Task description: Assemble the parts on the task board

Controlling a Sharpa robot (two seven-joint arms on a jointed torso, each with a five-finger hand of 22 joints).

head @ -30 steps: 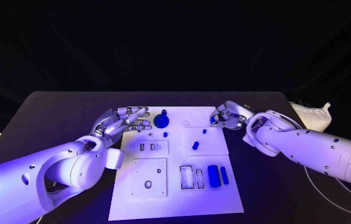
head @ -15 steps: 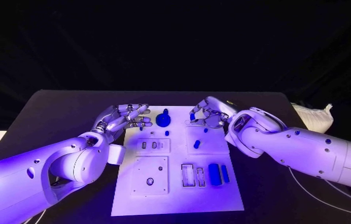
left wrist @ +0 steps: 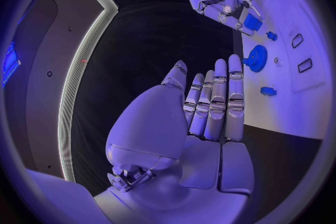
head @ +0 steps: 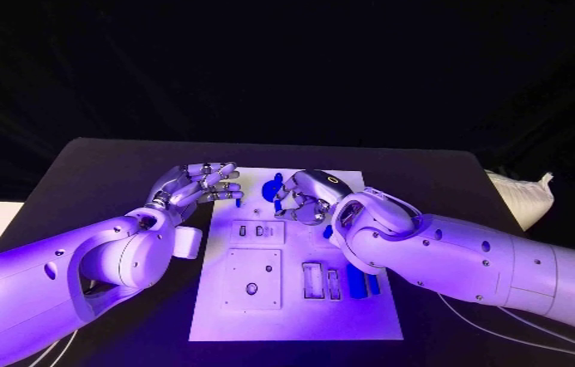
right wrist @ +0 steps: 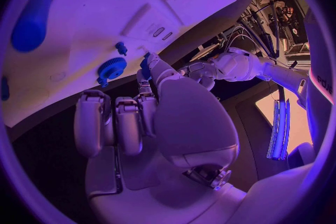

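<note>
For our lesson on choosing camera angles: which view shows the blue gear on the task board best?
The left wrist view: the blue gear shows whole there, teeth visible, on the white task board. The right wrist view also shows it, smaller. In the head view the right robot hand partly covers it.

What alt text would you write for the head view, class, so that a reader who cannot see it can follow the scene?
Two white robot arms reach over a white task board on a black table. The right robot hand hovers above the board's far middle, next to a blue gear. The left robot hand is open beside the board's far left edge.
</note>
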